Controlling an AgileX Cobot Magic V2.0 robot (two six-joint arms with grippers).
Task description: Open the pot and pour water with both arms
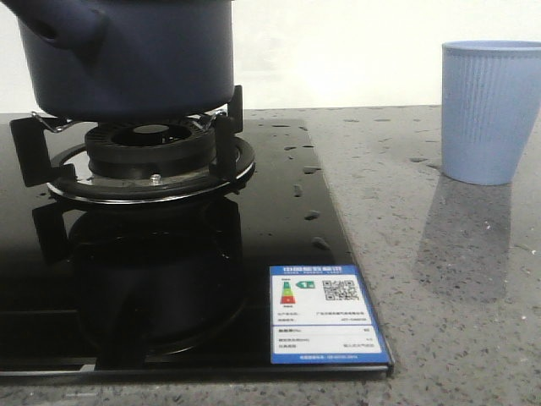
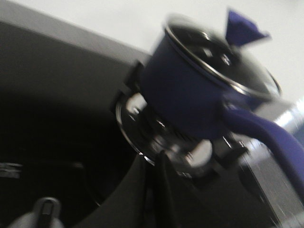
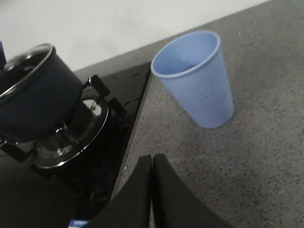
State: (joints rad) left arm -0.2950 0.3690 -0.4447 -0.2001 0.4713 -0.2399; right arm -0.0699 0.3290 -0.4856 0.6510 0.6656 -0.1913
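Note:
The dark navy-blue pot (image 1: 127,59) sits on the gas burner (image 1: 152,156) at the front view's far left, its stubby handle (image 1: 72,30) pointing left. In the left wrist view the pot (image 2: 185,95) carries a glass lid (image 2: 223,59) with a blue knob (image 2: 240,28), and its handle (image 2: 270,137) sticks out. My left gripper (image 2: 154,159) is shut and empty, short of the burner. My right gripper (image 3: 152,159) is shut and empty over the counter, short of the light blue cup (image 3: 197,78). The pot also shows in the right wrist view (image 3: 35,95).
The black glass hob (image 1: 169,288) has water drops and a blue energy label (image 1: 325,326) at its front corner. The light blue ribbed cup (image 1: 490,110) stands on the grey speckled counter (image 1: 439,279) at the right. A white wall is behind.

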